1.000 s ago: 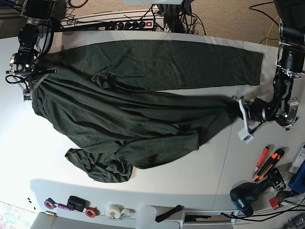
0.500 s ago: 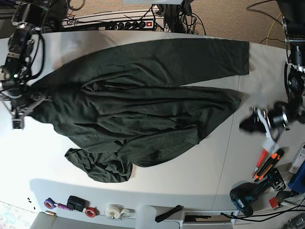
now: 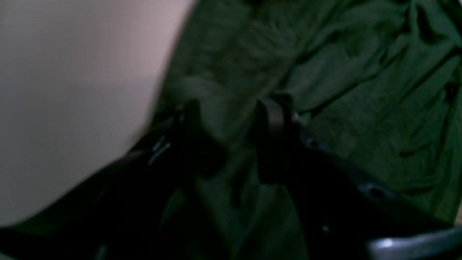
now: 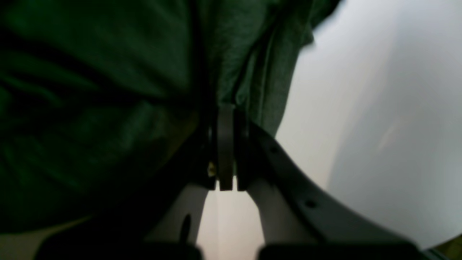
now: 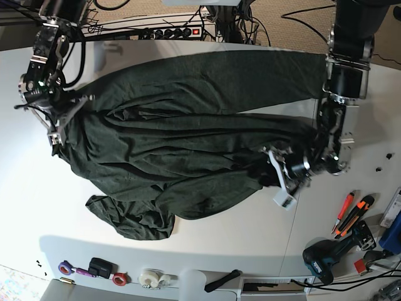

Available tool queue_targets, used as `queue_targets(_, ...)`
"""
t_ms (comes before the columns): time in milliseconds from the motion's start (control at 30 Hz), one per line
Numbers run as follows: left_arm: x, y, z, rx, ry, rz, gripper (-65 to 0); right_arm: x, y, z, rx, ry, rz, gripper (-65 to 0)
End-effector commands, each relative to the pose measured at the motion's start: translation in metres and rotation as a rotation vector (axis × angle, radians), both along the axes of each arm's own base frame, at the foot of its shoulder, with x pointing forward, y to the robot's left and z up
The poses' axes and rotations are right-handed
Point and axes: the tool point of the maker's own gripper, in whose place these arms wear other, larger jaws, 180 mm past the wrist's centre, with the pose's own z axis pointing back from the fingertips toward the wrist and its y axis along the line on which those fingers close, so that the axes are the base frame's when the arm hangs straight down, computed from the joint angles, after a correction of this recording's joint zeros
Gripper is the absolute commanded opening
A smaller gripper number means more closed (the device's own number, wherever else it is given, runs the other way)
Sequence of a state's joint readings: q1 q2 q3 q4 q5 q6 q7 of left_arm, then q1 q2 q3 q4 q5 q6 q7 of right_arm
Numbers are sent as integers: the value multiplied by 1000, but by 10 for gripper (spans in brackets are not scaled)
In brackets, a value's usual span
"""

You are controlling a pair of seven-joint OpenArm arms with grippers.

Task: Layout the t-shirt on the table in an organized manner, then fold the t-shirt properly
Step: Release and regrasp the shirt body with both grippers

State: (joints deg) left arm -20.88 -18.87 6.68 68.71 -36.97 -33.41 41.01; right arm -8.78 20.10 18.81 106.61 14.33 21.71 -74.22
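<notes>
A black power strip (image 5: 164, 31) with a red switch lies along the far edge of the view amid tangled black cables (image 5: 238, 28). Taking the power strip as landmark: at the opposite, near edge sit a purple tape roll (image 5: 64, 268), a small black box (image 5: 99, 267), a red-rimmed roll (image 5: 120, 278) and a white tape roll (image 5: 150, 276). Diagonally across from the strip, at the near right corner, lie two orange-handled cutters (image 5: 352, 214) just beside a black-and-teal power drill (image 5: 326, 257).
</notes>
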Motion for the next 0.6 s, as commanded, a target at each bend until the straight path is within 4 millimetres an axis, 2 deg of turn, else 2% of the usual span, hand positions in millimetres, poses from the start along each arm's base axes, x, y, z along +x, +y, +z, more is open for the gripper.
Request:
queue_targets(0,15,-1,22,-24,-63,4,-390,5,-11,13,-48,-29,6,-646)
queue_targets(100,14,-10,23,-42,-63,-2,-390,-3,-23,15,-91,0,14,-646)
queue_targets(233,13,-11,23,-41,-58,-5,-390,-5,-35,21,-134,11,21,-638)
queue_targets(300,13,-10,21,-34,-53,-6,-390,-5,-39,24,-148,11,22,-543)
queue_targets(367,12,-10,20,-30,-49,-8,-390,-4,-40,25,-154,9,24,-381)
queue_targets(400,11,-10,19,-26,-44,-10,-390,-3,-40,26,-155,5,26,-333)
queue_targets(567,8,-7,14,-17,-28,-1,-390,4,-54,39,-233,-35,20,-326)
